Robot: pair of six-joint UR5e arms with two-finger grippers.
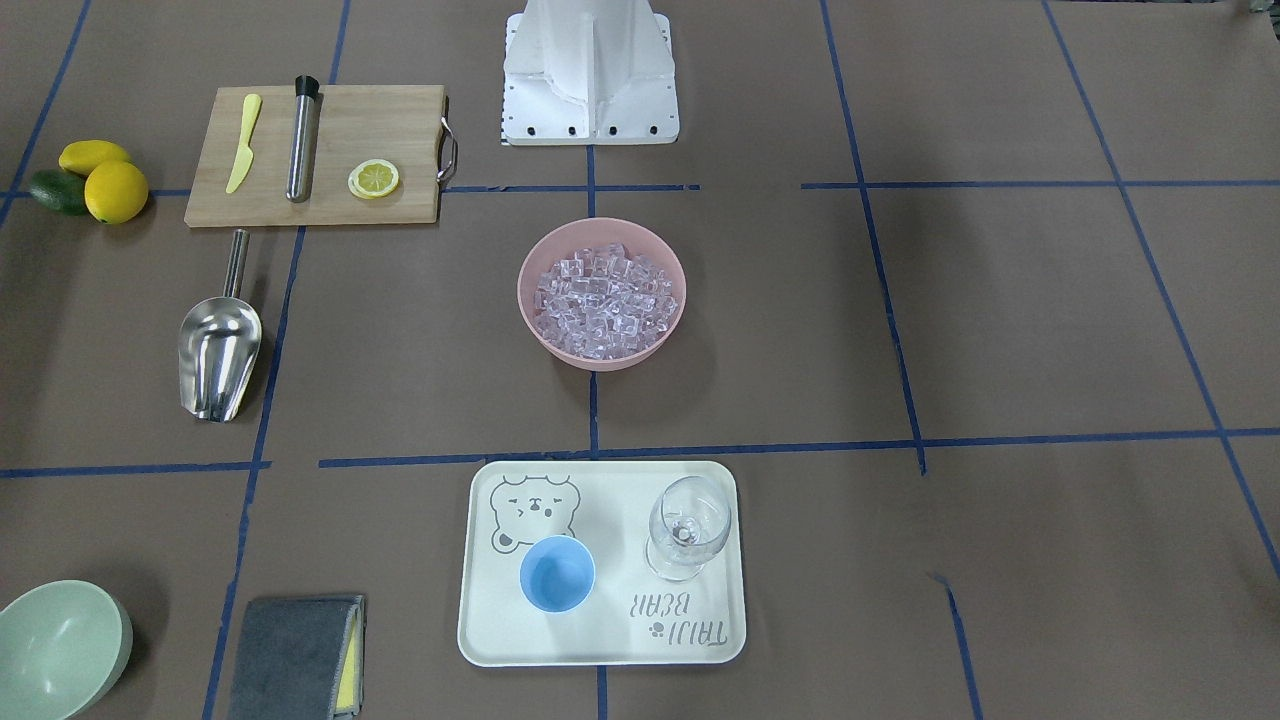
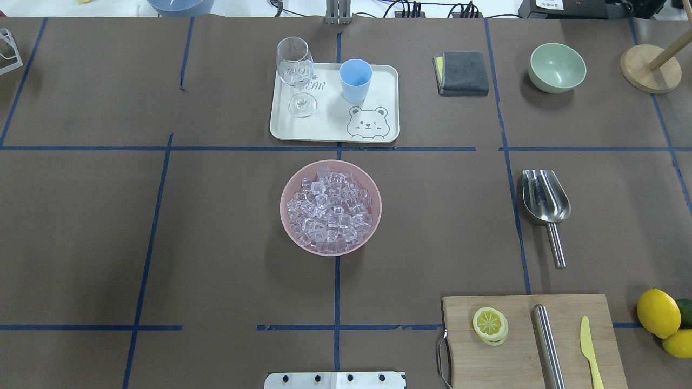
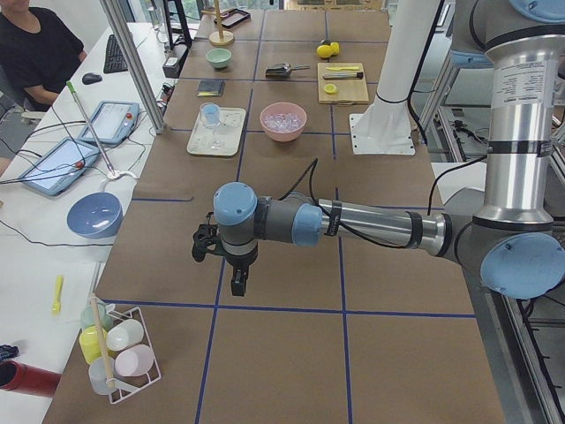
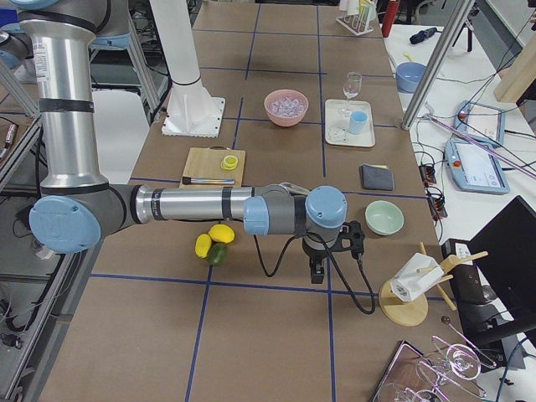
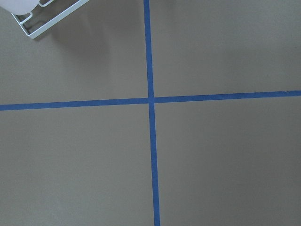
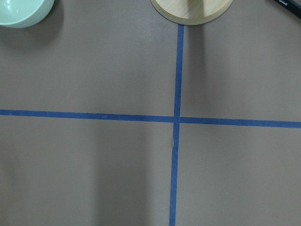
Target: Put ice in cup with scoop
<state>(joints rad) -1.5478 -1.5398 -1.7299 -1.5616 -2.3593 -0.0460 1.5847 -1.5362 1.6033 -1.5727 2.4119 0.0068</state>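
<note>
The ice (image 2: 330,208) is a heap of clear cubes in a pink bowl (image 2: 289,186) at the table's middle, also in the front-facing view (image 1: 601,300). The light-blue cup (image 2: 355,80) stands upright and empty on a white tray (image 2: 330,129). The steel scoop (image 2: 545,202) lies on the table on my right side, handle toward me. My left gripper (image 3: 238,283) hangs over bare table far to the left. My right gripper (image 4: 316,272) hangs far to the right, near the lemons. Both show only in the side views, so I cannot tell whether they are open or shut.
A wine glass (image 2: 296,73) stands on the tray beside the cup. A cutting board (image 2: 519,356) holds a lemon slice, a steel rod (image 2: 547,346) and a yellow knife. A green bowl (image 2: 557,67), grey cloth (image 2: 463,72), lemons (image 2: 658,313) and wooden stand (image 2: 650,67) lie at right.
</note>
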